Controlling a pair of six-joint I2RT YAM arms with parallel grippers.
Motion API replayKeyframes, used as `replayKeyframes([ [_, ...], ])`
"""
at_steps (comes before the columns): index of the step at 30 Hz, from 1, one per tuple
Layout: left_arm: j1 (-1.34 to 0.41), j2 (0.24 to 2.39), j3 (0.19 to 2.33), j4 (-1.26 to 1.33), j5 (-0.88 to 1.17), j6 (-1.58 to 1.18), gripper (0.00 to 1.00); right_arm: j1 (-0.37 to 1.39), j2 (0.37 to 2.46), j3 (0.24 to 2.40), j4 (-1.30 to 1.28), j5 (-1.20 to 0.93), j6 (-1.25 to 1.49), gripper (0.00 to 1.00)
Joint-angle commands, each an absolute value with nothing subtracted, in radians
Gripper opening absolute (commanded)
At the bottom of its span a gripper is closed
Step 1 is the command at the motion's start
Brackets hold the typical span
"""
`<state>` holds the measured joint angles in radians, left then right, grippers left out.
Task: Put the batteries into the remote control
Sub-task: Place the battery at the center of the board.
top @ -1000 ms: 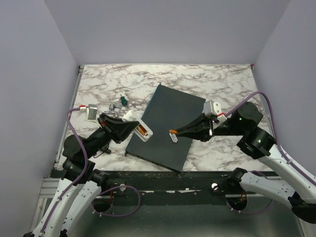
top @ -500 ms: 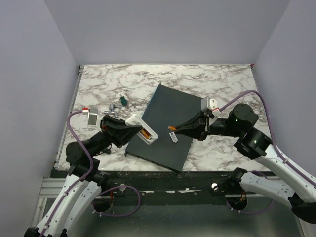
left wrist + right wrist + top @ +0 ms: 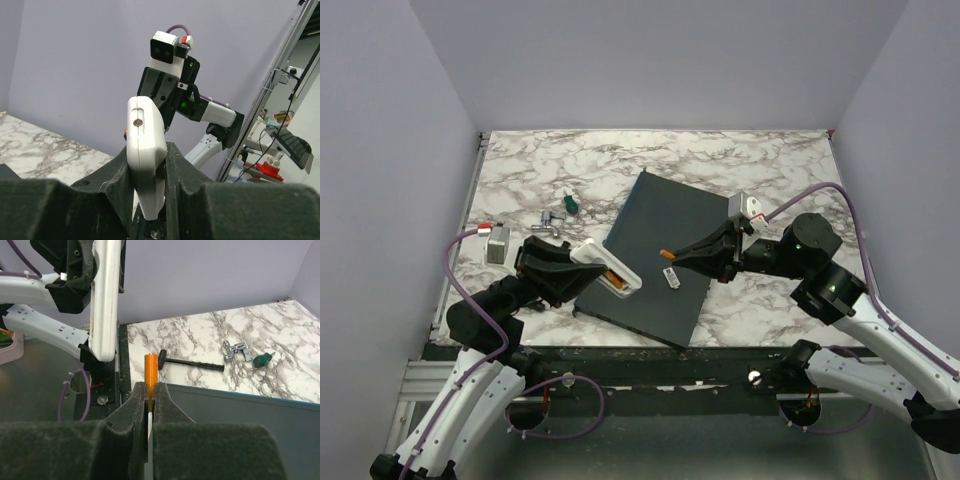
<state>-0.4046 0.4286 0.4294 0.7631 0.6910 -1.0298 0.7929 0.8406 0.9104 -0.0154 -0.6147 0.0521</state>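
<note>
1. The left gripper is closed on the remote control. It is clamped by its lower end between the jaws and stands nearly upright above them.
2. The right gripper is closed on one of the batteries. The battery is pinched at its lower part and projects straight beyond the fingertips.
3. Against a second ago, the right jaws are little changed in place above the dark slab. The left jaws are drawn nearer their base, with the remote tipped more steeply.
4. The held battery is still kept apart from the remote, which lies ahead and to the left of the right jaws. This is judged to be lining-up, with insertion not yet begun.
5. Just outside the left jaws, an orange sliver is seen in the remote's bay. It is taken to be a battery already seated.
6. Counted:
   - one remote;
   - two batteries, one held and one in the bay;
   - one dark slab;
   - one small white piece on the slab, below the right jaws.
7. Farther out, on the marble table, are counted:
   - one green-handled screwdriver;
   - one silver part;
   - one black long-handled tool.
</note>
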Motion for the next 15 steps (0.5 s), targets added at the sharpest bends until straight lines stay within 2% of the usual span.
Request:
replayKeyframes([
  [1,-0.397,0.430,0.419,0.854,0.724,-1.051,0.00,0.796,0.824,0.891,0.026,-0.552,0.074,0.01],
  [5,-0.397,0.424,0.416,0.860,0.725,-1.058,0.00,0.796,0.842,0.861,0.016,-0.342,0.145,0.01],
  [10,-0.397,0.412,0.418,0.839,0.716,-1.058,0.00,0.796,0.974,0.828,-0.083,0.120,0.261,0.01],
  [15,-0.397,0.394,0.425,0.783,0.705,-1.044,0.00,0.796,1.190,0.829,-0.149,0.268,0.320,0.01],
])
